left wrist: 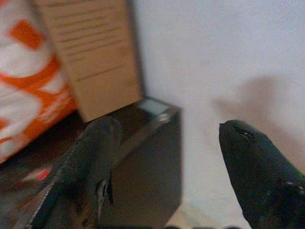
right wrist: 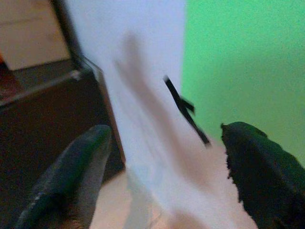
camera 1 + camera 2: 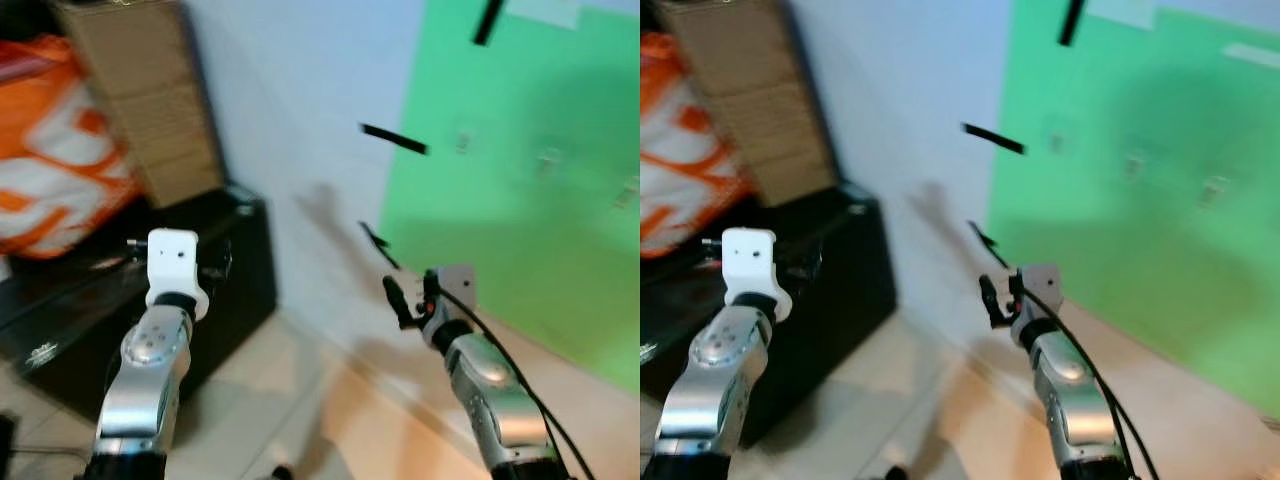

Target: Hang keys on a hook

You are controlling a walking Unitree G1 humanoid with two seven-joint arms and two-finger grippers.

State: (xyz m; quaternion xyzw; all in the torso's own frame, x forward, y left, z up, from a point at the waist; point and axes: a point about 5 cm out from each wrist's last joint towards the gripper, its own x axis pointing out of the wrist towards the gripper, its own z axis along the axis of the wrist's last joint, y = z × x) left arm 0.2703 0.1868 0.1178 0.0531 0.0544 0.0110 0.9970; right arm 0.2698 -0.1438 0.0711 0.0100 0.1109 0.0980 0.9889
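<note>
Forward of the robot stands a white wall [image 3: 300, 120], with a green panel [image 3: 520, 230] covering it on the right and short strips of black tape [image 3: 393, 138] at the panel's edge. On the panel, far right, sit three small pale fittings [image 3: 548, 158], too blurred to tell whether they are hooks. At the left, against the wall, a low black cabinet [image 3: 240, 270] carries a cardboard box [image 3: 150, 110] and, further left, an orange-and-white bag [image 3: 50, 170]. Pale floor tiles [image 3: 300, 400] run along the near foot of the wall. Both silver arms are raised. The left gripper [image 1: 172, 125] is held near the cabinet's near edge with its two black fingers [image 1: 90, 162] spread wide apart; through the gap between them the cabinet's corner, the box and the bare wall are seen. The right gripper [image 2: 167, 132] is held in front of the wall just left of the green panel's edge, well short of the pale fittings; its fingers [image 2: 259, 174] are likewise spread wide, and the gap between them frames the wall, a crossed strip of tape and the panel's edge. Where the keys lie relative to either pair of fingers cannot be told, since the frames are blurred and nothing key-like can be made out with confidence. Neither pair of fingers is pinching anything.
</note>
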